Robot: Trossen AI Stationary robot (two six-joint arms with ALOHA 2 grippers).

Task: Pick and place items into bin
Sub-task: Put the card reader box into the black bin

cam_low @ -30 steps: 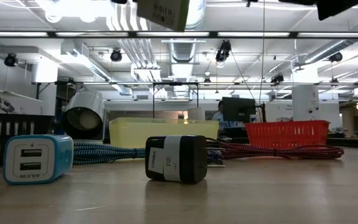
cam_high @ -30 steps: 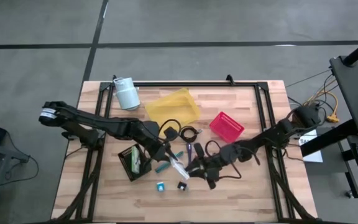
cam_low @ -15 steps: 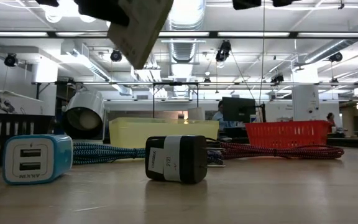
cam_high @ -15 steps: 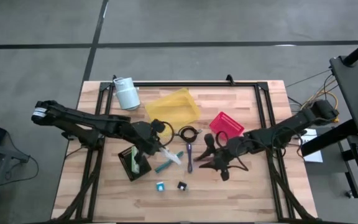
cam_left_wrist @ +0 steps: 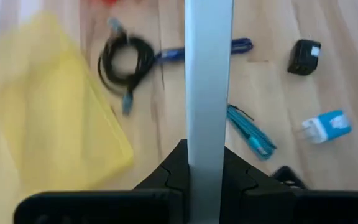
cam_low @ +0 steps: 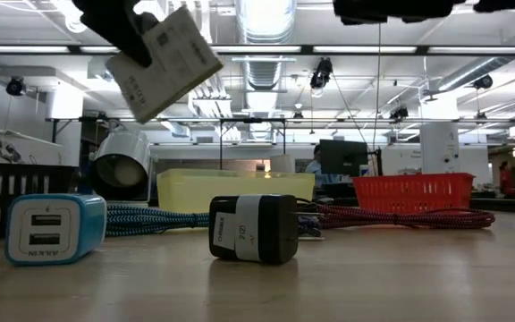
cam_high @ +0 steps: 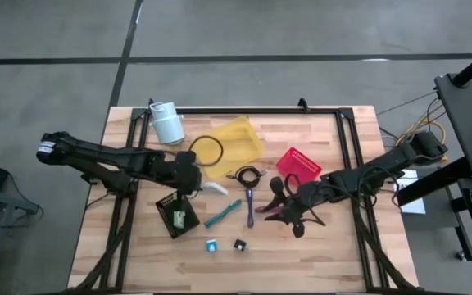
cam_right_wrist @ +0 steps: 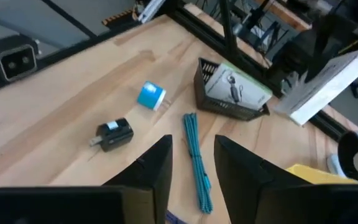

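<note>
**White box on its way to the black bin**

Since a second ago my left pincer [cam_high: 197, 185] has swung the white box [cam_high: 213, 188] back toward the left, away from the middle of the mess. My right arm has pulled back too and now hangs near the red basket [cam_high: 299, 165].

I think I am in the carry step. The box is up in the air, and the black bin [cam_high: 176, 215] sits just below it on the desk with something already inside. Next I need to bring the box over the bin's open top, turn it so it fits, and only then let go. The bin is small, so the box could catch on the rim.

My left pincer is squeezed nearly closed on the white box [cam_left_wrist: 208, 93]; in the wrist view the box stands thin and tall between the two dark fingers [cam_left_wrist: 173, 171]. From the low view the box [cam_low: 162, 61] hangs tilted, high above the desk.

My right pincer [cam_high: 274, 211] holds nothing. Its fingers [cam_right_wrist: 149, 168] stand partly apart with the teal cable in view between them.

Still waiting on the desk are the teal cable [cam_high: 222, 214], the purple cable [cam_high: 249, 205], the black coiled cable [cam_high: 247, 174], the blue charger [cam_high: 211, 245] and the black charger [cam_high: 240, 244]. The yellow tray [cam_high: 228, 141] lies near the white roll [cam_high: 167, 123].
</note>
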